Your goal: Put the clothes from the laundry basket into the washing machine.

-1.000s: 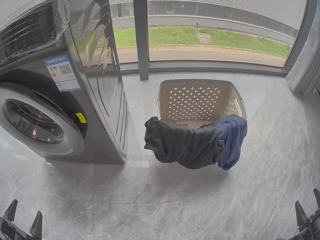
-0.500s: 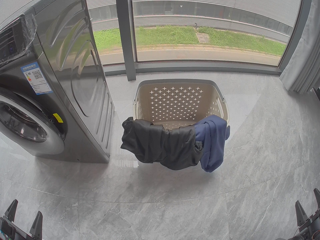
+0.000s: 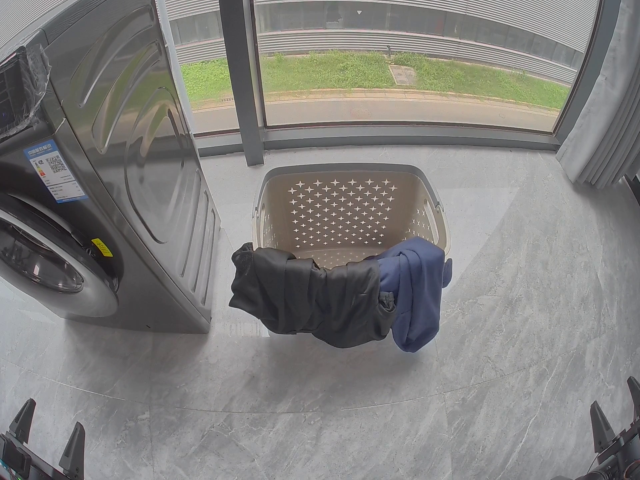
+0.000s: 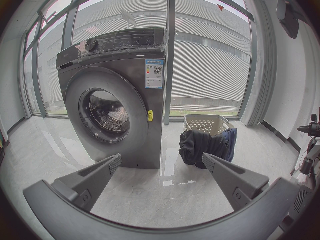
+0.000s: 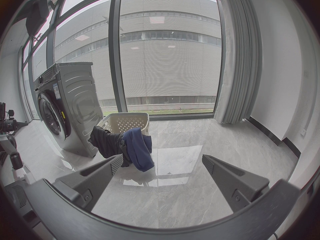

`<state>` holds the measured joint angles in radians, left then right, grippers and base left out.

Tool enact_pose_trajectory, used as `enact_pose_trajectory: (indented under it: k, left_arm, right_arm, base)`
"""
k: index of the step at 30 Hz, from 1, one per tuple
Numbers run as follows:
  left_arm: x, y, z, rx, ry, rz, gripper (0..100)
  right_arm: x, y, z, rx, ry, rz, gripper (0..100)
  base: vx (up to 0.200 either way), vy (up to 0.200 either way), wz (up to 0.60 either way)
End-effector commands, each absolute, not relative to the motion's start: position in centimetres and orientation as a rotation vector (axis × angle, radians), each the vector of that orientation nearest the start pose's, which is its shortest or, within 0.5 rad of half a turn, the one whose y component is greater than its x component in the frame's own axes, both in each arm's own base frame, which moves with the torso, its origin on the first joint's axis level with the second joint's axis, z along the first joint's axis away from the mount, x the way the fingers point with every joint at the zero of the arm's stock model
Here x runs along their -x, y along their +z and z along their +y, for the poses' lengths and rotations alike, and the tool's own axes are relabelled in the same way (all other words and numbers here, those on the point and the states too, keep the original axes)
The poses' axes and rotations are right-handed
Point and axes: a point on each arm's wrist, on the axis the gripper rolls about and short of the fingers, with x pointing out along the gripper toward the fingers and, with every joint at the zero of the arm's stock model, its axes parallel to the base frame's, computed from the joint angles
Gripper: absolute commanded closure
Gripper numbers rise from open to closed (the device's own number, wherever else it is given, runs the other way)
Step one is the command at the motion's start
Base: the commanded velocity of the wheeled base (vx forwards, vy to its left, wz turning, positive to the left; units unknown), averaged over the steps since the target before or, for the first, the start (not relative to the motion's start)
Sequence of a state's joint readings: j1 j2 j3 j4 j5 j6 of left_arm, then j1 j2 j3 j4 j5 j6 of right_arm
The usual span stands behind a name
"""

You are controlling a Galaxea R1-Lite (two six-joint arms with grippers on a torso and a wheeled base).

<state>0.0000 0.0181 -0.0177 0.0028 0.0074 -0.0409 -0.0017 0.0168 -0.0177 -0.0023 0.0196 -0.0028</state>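
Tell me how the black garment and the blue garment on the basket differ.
The black garment spreads along most of the near rim of the basket; the blue garment covers just one end. The black one hangs nearer the washing machine, the blue one farther away. Both drape over the rim, touching.

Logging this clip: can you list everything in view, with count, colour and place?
washing machine: one, dark grey, on the floor to the robot's left, beside the basket
laundry basket: one, beige with star-shaped holes, on the floor ahead, in front of the window
black garment: one, draped over the basket's near rim, hanging outside
blue garment: one, draped over the same rim, to the right of the black one and touching it
window: floor-to-ceiling glass with dark frames, behind the basket
curtain: one, pale grey, at the window's right end
floor: grey marble-look tiles
left gripper: one, dark grey, low, jaws open, empty
right gripper: one, dark grey, low, jaws open, empty
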Motion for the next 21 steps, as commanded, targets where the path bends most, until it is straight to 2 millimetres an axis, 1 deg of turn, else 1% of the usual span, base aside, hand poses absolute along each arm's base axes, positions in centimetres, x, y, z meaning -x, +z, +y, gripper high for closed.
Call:
enact_pose_trajectory:
  k: [1,17,21]
  left_arm:
    - [2.27,7.61,0.02,0.041,0.008,0.004,0]
    - [2.27,7.61,0.02,0.041,0.008,0.004,0]
    - [2.26,7.57,0.02,0.041,0.008,0.006,0]
  right_arm:
    - [2.27,7.58,0.05,0.003,0.018,-0.002,0]
    - [2.27,7.58,0.05,0.003,0.018,-0.002,0]
    - [2.27,7.58,0.05,0.003,0.018,-0.002,0]
  base:
    - [0.200,0.000,0.00]
    - [0.200,0.000,0.00]
    - [0.000,0.000,0.00]
